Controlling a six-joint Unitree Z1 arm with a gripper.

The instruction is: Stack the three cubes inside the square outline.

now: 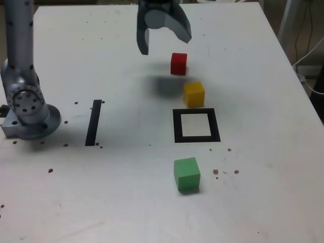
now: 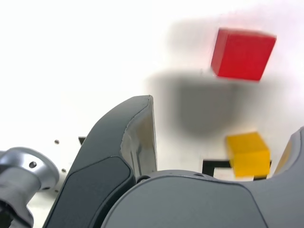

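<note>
Three cubes on table point(image 1: 263, 167): red cube point(image 1: 178, 63), yellow cube point(image 1: 194, 93) beyond square outline point(image 1: 196, 125), green cube point(image 1: 187, 174) nearer. Likely light, rigid, smooth; grip opposite flat faces. End effector point(image 1: 164, 40) wide, empty, above red.

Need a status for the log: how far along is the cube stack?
Done: nothing. The square outline is empty; the yellow cube sits just outside its far edge, the green cube nearer the camera. In hand: nothing; the gripper hangs open above the table near the red cube. Left: all three placements.
</note>
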